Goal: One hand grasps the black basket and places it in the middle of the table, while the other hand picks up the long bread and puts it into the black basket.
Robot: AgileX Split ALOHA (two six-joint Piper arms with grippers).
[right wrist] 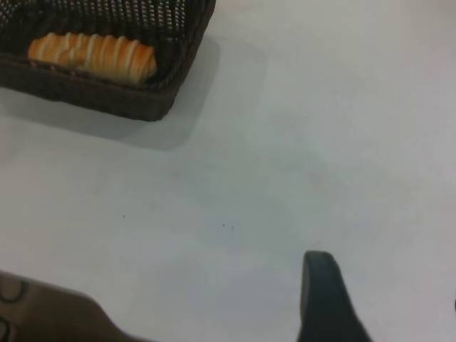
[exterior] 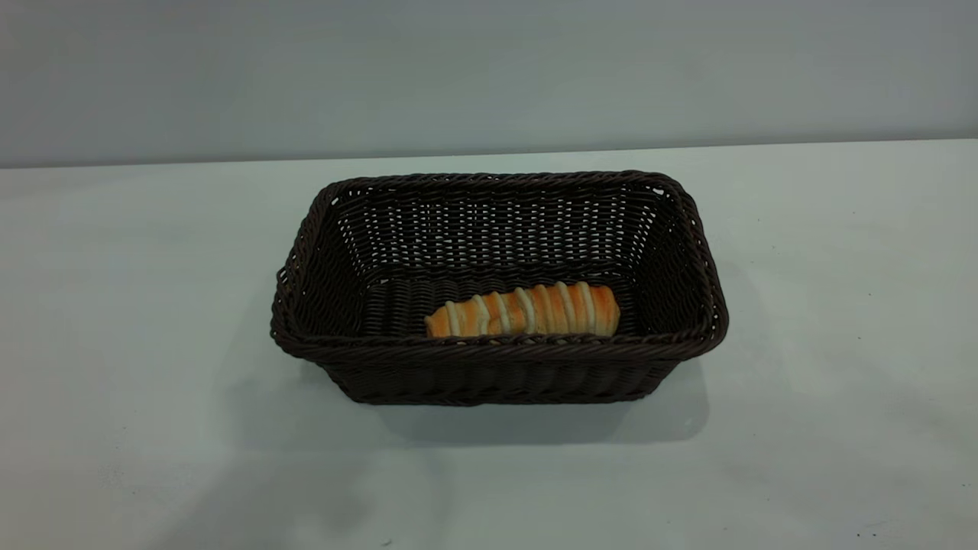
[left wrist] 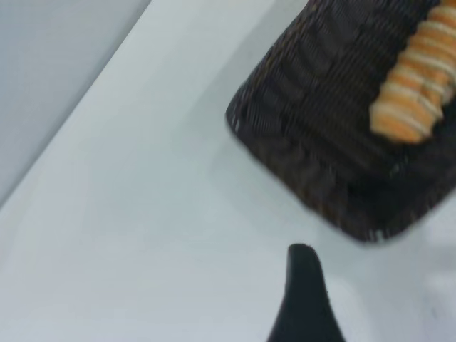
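Observation:
The black basket (exterior: 497,359) stands in the middle of the white table (exterior: 137,305). The long bread (exterior: 527,310) lies inside it on the basket floor, against the near wall, tapered end to the left. Neither arm shows in the exterior view. In the left wrist view the basket (left wrist: 313,121) holds the bread (left wrist: 417,75). My left gripper (left wrist: 374,306) hangs over bare table beside it, one black finger (left wrist: 306,299) showing. In the right wrist view the basket (right wrist: 107,96) and bread (right wrist: 92,55) are far from my right gripper (right wrist: 388,285), whose finger (right wrist: 324,299) is over bare table. Both grippers are empty.
A grey wall (exterior: 489,69) runs behind the table's far edge. A brown shape (right wrist: 43,310) fills one corner of the right wrist view. A few tiny dark specks (right wrist: 228,226) dot the tabletop.

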